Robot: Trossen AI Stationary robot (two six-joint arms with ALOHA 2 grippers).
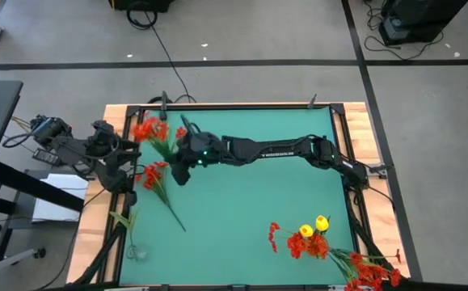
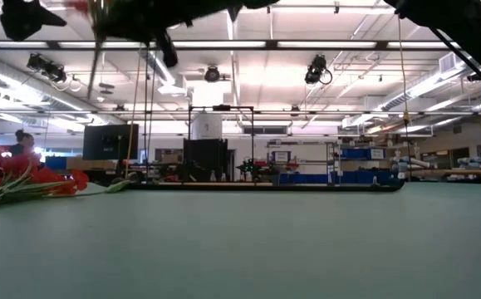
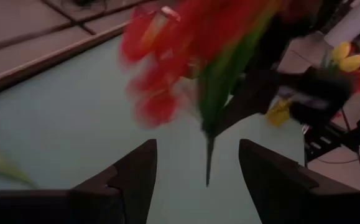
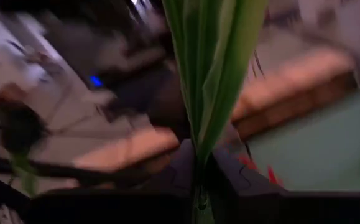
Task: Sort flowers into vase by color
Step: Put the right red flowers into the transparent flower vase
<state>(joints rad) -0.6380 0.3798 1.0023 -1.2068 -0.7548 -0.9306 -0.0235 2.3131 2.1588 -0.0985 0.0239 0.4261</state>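
Blur smears the thin green stalk and leaves of the red flower (image 4: 214, 74) pinched in the right tool (image 1: 182, 166), its clustered blooms just ahead of the spread left tool (image 3: 195, 180) above the counter (image 1: 250, 202).

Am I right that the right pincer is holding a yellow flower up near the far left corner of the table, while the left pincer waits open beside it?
Not quite: the flower in the right pincer is red, not yellow, as the high view shows. The yellow flowers lie near the front right. The rest holds: the left pincer is open, shown in the left wrist view.
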